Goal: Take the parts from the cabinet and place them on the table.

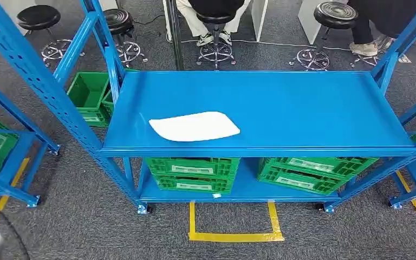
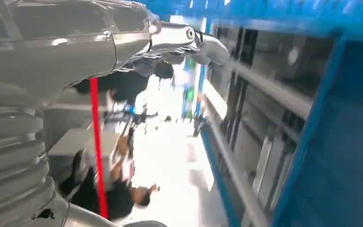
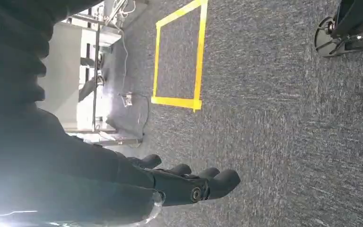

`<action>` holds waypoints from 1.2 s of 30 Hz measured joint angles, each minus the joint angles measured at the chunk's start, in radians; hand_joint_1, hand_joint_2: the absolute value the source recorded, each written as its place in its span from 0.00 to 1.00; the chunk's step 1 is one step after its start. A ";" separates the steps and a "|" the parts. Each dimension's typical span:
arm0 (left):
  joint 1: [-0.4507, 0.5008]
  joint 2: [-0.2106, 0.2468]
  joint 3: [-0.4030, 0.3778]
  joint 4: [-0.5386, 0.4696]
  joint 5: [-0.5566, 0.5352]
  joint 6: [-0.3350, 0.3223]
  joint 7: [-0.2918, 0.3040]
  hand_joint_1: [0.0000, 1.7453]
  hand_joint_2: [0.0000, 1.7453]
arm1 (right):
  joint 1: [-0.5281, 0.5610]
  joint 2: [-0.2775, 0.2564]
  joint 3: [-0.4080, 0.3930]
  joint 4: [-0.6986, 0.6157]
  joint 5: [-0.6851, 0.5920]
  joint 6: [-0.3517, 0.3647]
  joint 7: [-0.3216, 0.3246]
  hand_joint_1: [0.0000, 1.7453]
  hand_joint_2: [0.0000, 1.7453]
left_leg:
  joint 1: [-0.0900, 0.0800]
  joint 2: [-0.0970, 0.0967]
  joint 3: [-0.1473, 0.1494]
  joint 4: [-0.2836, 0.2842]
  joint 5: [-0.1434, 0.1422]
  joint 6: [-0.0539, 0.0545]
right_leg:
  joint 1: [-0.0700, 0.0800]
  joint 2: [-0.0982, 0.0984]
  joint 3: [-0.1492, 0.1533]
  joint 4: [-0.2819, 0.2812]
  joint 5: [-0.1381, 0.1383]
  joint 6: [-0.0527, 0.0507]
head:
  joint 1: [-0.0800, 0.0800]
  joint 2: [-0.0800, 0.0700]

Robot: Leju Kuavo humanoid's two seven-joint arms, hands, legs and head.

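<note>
The white part (image 1: 195,126) lies untouched on the blue shelf (image 1: 303,108), the right hand (image 3: 189,184) hanging with loosely extended fingers holding nothing, the left hand's (image 2: 189,40) fingers unclear, so nothing appears carried yet.

Your robot's right hand (image 3: 189,182), dark with stubby rounded fingertips (image 3: 224,179), hangs low over the floor, fingers stretched out side by side and holding nothing. Your left hand (image 2: 179,40), glossy silver-grey, is raised, fingers extended, nothing visibly in its grasp.
</note>
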 joint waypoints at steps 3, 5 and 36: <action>-0.027 -0.002 -0.064 0.020 0.009 -0.027 0.011 0.00 1.00 | -0.001 0.000 0.000 0.000 0.000 0.003 0.000 0.00 1.00 | 0.000 0.000 0.000 0.000 0.000 0.000 | 0.000 0.000 0.000 0.000 0.000 0.000 | 0.000 0.000; -0.043 -0.003 -0.102 0.033 0.018 -0.037 0.019 0.00 1.00 | -0.001 0.000 0.000 0.000 0.000 0.005 0.000 0.00 1.00 | 0.000 0.000 0.000 0.000 0.000 0.000 | 0.000 0.000 0.000 0.000 0.000 0.000 | 0.000 0.000; -0.329 -0.182 -0.572 0.471 -0.008 -0.351 0.291 0.00 1.00 | -0.001 0.000 0.015 0.000 0.000 0.021 -0.005 0.00 1.00 | -0.001 -0.009 -0.001 0.001 0.000 0.000 | -0.001 -0.006 0.002 -0.001 0.000 0.000 | 0.002 0.000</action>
